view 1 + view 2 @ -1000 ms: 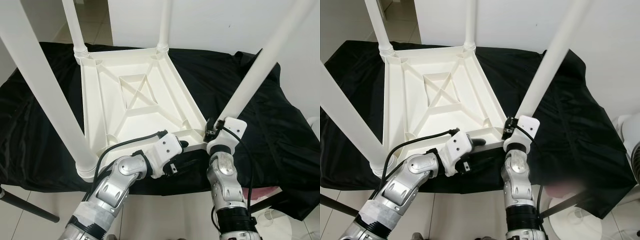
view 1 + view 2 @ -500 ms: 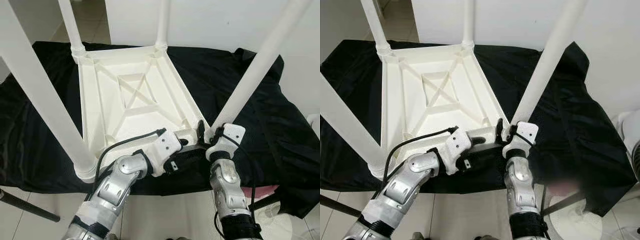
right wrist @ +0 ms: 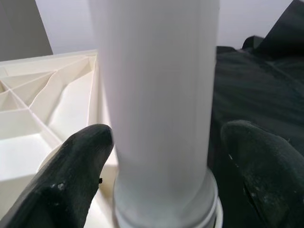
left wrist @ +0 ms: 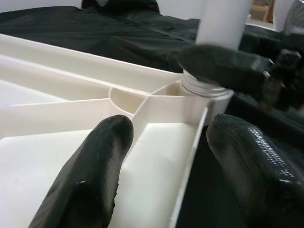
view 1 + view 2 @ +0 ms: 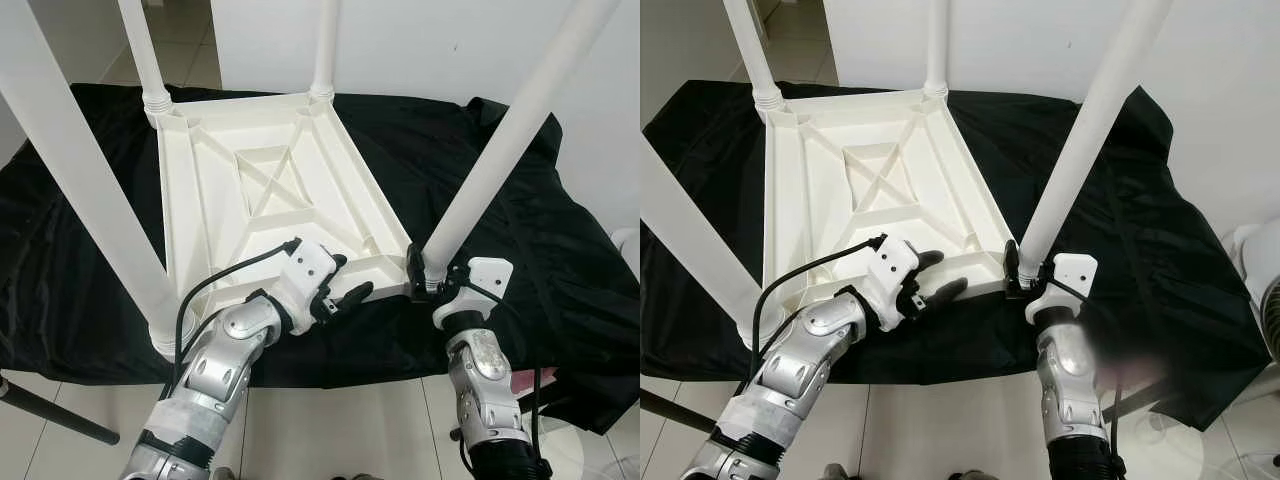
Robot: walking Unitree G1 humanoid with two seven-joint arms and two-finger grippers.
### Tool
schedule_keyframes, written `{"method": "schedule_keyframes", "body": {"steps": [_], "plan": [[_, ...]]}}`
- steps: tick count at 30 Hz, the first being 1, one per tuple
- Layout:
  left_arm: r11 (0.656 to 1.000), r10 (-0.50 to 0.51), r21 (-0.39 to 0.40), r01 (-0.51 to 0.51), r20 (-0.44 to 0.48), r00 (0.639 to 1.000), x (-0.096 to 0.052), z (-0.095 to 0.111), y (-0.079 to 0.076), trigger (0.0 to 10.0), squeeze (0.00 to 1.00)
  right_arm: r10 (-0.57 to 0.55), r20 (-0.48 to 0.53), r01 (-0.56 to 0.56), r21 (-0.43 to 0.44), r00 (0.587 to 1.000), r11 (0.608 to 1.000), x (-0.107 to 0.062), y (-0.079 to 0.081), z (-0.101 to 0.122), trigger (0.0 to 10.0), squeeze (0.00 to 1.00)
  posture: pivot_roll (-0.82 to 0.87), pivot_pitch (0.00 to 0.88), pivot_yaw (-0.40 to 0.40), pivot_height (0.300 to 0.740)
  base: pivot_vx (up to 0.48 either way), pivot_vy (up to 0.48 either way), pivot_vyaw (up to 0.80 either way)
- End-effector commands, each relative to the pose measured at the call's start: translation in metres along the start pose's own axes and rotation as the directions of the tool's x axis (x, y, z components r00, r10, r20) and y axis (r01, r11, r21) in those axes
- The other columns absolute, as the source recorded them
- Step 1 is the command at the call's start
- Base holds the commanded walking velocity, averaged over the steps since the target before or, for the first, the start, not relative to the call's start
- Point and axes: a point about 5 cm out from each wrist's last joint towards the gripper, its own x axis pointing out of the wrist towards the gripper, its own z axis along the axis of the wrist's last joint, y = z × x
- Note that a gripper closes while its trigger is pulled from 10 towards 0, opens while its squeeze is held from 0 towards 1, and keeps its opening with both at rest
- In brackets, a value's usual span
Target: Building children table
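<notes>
I see the table (image 5: 270, 200) lying upside down on a black cloth (image 5: 520, 230), so that its leg sockets face up and the four legs stand up from its corners. The near right leg (image 5: 500, 150) is the one I work on.

My right gripper (image 5: 424, 281) is at the base of this leg, just above the table's corner. Its fingers (image 3: 80, 161) are one on each side of the leg, open a little wider than the leg, and I cannot tell if they touch it.

My left gripper (image 5: 340, 285) is at the near edge of the table, beside that corner. It is spread wide over the rim, one finger (image 4: 95, 161) inside the table and the other outside, holding nothing. It is moving, not steadying the table.
</notes>
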Motion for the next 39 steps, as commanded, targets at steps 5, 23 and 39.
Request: {"method": "schedule_keyframes", "body": {"steps": [5,23,39], "plan": [[0.999,0.026,0.026,-0.027,0.023,0.999,0.001,0.006,0.009,10.0,0.00,0.027,0.008,-0.027,-0.004,1.000,1.000,0.001,-0.003,-0.001,10.0,0.00,-0.03,0.080,-0.023,0.740,0.000,0.000,0.00],[0.974,-0.216,0.074,0.214,0.013,0.976,0.011,0.014,-0.013,10.0,0.00,0.358,-0.037,-0.360,-0.044,0.933,0.932,0.023,-0.014,0.012,10.0,0.00,-0.03,0.077,-0.018,0.740,0.000,0.000,0.00],[0.953,-0.266,0.149,0.265,-0.011,0.964,0.019,0.012,-0.025,10.0,0.00,0.461,-0.129,-0.471,-0.055,0.878,0.881,0.030,-0.025,0.006,0.0,0.00,-0.03,0.062,-0.023,0.740,0.000,0.000,0.00]]}}
